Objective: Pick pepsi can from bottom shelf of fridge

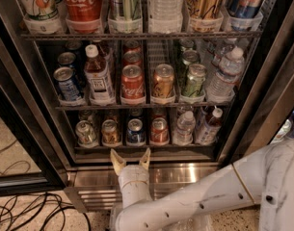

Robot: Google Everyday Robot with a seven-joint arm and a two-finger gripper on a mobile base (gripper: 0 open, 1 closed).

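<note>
Hand (131, 156) spread, just below pepsi can (135, 132), apart.

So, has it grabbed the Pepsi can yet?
No, the gripper hangs open just below the bottom shelf, not touching the pepsi can.

The bottom shelf (96, 148), lower centre, carries a silver can (86, 133), gold can (110, 132), pepsi can (136, 131), red can (159, 130) and two bottles (185, 128); the gripper (131, 159) hovers just below, jaws apart.

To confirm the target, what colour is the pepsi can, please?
The pepsi can is dark blue, silver-topped, in camera view; gripper open below.
</note>
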